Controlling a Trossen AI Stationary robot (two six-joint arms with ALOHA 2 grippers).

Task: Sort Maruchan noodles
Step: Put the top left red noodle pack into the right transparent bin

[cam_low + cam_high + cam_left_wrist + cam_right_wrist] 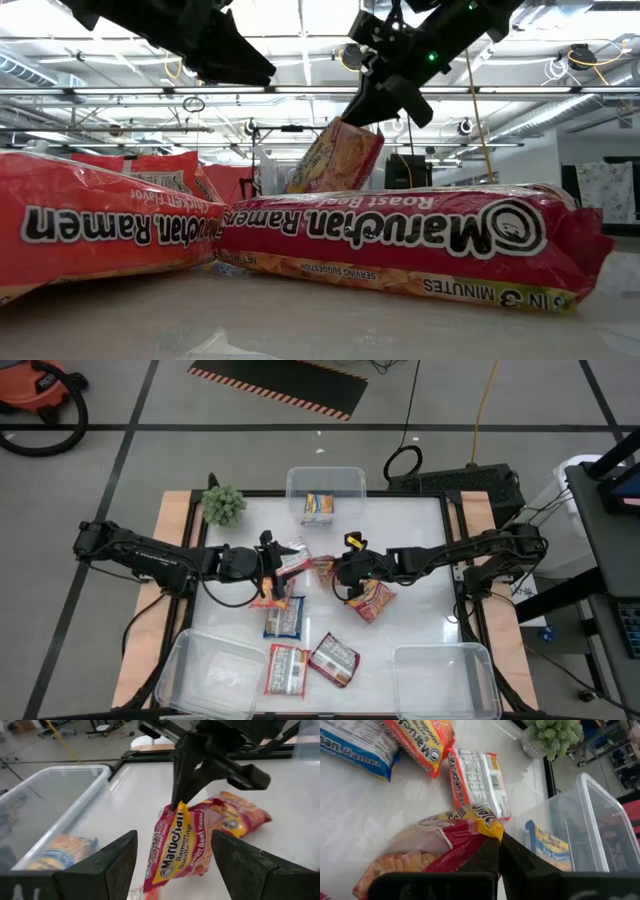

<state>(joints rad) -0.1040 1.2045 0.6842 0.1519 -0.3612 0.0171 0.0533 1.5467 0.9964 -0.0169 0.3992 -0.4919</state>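
While the right gripper (347, 573) pinches a red-and-yellow packet (174, 845) by its top corner, the packet hangs below the clenched fingertips, lower end near or on the table (420, 550); contact cannot be told. The left wrist view shows this best: packet upright under the fingertips, label readable, a second red-yellow packet (237, 815) lying flat just behind it. The right wrist view shows the same grip from above, fingers (485, 857) shut on the crimped yellow edge, the noodle block visible through the wrapper below them.

The left gripper (268, 565) faces the hanging packet with fingers spread and nothing between them; the packet sits just ahead of its fingertips, apart from them.

Only the high view gives the whole layout: a blue-white packet (283, 618) and two red-white ones (286, 668) (334, 658) lie nearer the front edge, beyond the left fingers; one orange-yellow packet (319, 506) lies in the far tub (326, 474); two tubs (205, 670) (442, 675) stand at the front corners; a plant (224, 505) at the far left.

The low view hides most of this behind two large red packets (400, 235) (95, 225) up close, with the held packet (335, 155) tilted above them under the right fingers.

The right wrist view also shows a white-backed packet (477, 782) lying face down just past the fingertips.
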